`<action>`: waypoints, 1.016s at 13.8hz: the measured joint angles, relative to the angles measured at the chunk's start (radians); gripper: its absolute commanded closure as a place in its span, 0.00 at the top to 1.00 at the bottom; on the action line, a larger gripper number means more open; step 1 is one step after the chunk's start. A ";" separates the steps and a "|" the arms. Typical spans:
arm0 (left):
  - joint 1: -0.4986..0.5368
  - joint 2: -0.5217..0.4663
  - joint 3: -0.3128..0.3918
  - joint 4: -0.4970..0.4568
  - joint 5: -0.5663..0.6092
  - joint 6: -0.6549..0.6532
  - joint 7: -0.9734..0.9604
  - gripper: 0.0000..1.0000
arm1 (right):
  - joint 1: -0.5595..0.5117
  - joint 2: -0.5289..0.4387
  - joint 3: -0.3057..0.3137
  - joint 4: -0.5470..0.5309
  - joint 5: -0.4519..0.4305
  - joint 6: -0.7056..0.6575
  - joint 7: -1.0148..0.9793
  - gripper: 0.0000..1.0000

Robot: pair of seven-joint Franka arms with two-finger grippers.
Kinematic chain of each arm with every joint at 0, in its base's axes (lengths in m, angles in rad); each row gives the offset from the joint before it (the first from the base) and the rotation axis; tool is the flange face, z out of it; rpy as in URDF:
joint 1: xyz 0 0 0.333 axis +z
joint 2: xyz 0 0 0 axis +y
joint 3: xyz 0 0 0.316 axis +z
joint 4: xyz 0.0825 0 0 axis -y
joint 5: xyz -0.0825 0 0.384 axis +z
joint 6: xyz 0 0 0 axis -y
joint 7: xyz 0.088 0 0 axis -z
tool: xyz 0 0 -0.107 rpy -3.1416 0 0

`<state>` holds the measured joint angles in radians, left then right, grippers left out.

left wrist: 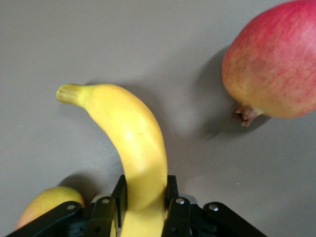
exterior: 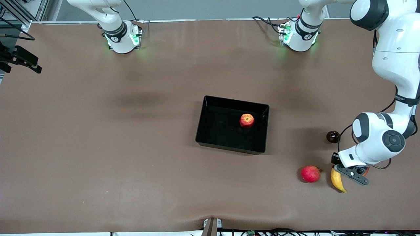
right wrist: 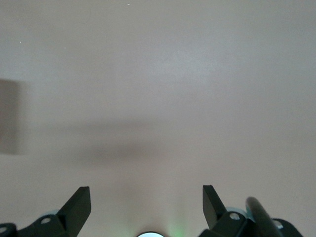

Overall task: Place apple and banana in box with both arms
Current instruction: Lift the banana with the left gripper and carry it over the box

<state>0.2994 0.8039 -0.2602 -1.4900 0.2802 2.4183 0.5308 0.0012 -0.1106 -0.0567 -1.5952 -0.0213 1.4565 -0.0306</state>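
The apple [exterior: 246,120] lies inside the black box [exterior: 216,132] in the middle of the table, toward the box's left-arm end. The banana [exterior: 338,181] [left wrist: 133,143] lies on the table near the left arm's end, nearer the front camera than the box. My left gripper [exterior: 340,171] [left wrist: 144,193] is down on it, its two fingers shut against the banana's sides. My right gripper [right wrist: 146,197] shows in the right wrist view and at the left edge of the front view, open and with nothing in it, over bare table.
A deep-red round fruit with a nub [exterior: 310,173] [left wrist: 276,64] lies close beside the banana, toward the box. A dark round fruit [exterior: 333,136] sits farther from the front camera. A yellow-red fruit [left wrist: 44,210] lies beside the left gripper.
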 measured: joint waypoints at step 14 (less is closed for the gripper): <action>-0.002 -0.313 -0.287 -0.002 -0.042 -0.390 -0.492 0.00 | 0.000 0.002 -0.002 0.001 0.000 -0.002 0.000 1.00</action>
<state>0.2974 0.4908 -0.5472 -1.4923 0.2382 2.0281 0.0390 0.0010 -0.1082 -0.0589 -1.5945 -0.0213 1.4543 -0.0306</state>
